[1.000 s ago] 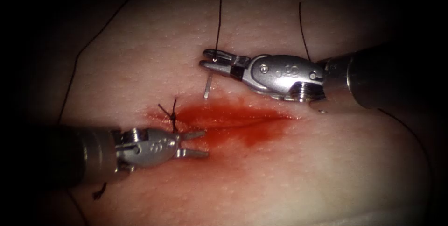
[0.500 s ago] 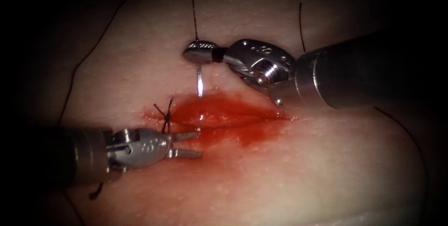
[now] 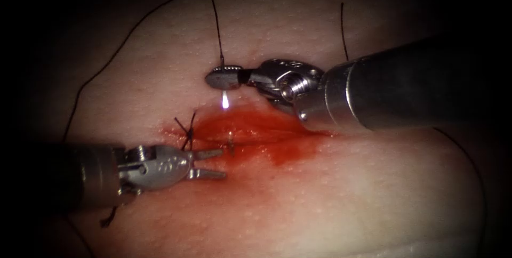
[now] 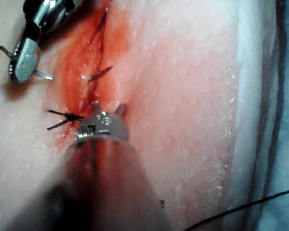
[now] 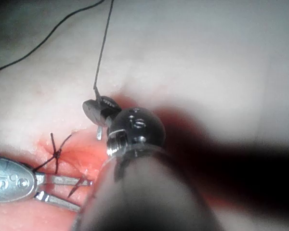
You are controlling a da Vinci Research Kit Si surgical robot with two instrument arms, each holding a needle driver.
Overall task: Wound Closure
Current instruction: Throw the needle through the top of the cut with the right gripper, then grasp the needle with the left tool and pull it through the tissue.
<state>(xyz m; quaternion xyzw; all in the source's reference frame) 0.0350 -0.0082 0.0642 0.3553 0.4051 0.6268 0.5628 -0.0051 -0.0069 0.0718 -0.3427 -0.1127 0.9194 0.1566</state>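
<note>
My right tool (image 3: 216,79) comes in from the right, jaws shut on the curved needle (image 3: 225,98) near its tail, just above the cut (image 3: 266,132). The needle enters the tissue (image 3: 346,194) at the cut's upper edge, and its tip (image 3: 230,144) shows inside the red cut. My left tool (image 3: 221,163) lies at the cut's left end, jaws open and holding nothing, with the needle tip just beyond its upper jaw. The left wrist view shows that tip (image 4: 100,73) ahead of the left tool (image 4: 108,108). The right wrist view shows the right tool (image 5: 97,109) on the needle (image 5: 99,133).
A tied stitch (image 3: 189,129) with short ends closes the cut's left end. Black thread (image 3: 122,39) runs up from the needle's tail and arcs away to the left. Another strand (image 3: 344,29) crosses behind the right tool. Red fluid (image 3: 288,151) covers the cut. A cut end of thread (image 3: 110,219) lies below the left shaft.
The right tool has rolled its wrist and sunk toward the cut, driving the needle into the tissue; its tip now shows inside the cut. The left tool has drifted slightly left, still open.
</note>
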